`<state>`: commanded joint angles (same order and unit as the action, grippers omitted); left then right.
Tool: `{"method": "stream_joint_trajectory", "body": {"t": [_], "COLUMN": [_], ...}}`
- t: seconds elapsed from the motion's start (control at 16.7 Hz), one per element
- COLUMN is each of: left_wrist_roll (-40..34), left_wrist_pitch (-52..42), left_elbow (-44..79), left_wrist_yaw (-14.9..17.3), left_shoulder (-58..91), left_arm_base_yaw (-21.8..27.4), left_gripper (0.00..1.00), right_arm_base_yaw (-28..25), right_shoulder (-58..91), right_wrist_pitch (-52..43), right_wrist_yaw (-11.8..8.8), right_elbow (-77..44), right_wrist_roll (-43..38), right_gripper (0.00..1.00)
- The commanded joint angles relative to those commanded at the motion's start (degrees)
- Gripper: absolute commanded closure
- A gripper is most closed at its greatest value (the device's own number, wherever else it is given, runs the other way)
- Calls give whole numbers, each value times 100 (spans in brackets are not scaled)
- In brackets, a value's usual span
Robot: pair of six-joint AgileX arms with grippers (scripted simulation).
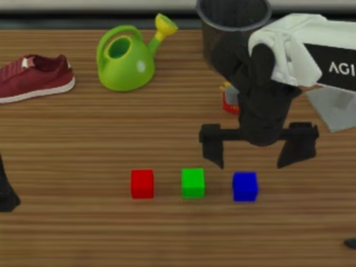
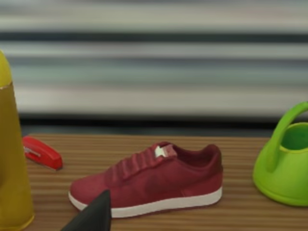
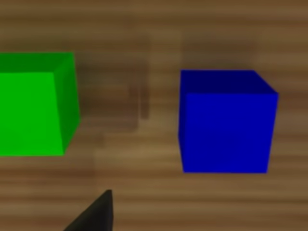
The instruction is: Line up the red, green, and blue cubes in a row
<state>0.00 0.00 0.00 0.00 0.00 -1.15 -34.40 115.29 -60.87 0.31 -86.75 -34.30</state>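
Observation:
The red cube, green cube and blue cube stand in a straight, evenly spaced row near the table's front, left to right in that order. My right gripper hovers just behind the blue cube, open wide and holding nothing. The right wrist view looks down on the green cube and blue cube, with one dark fingertip at the picture's edge. My left gripper is parked at the table's left edge, open and away from the cubes.
A lime-green watering can and a dark red shoe sit at the back left. A dark bin stands behind the right arm, which partly hides a red carton. The left wrist view shows a red stapler and a yellow bottle.

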Motion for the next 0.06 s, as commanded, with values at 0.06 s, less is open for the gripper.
{"method": "stream_joint_trajectory", "body": {"t": [0.06], "left_wrist_roll": [0], "left_wrist_pitch": [0], "left_elbow": [0], "left_wrist_yaw": [0], "left_shoulder": [0], "left_arm_base_yaw": [0], "left_gripper": [0], "right_arm_base_yaw": [-1], "right_shoulder": [-27], "right_wrist_pitch": [-35], "right_wrist_yaw": [0], "right_elbow": [-24], "right_wrist_roll": [3], "right_gripper": [0]}}
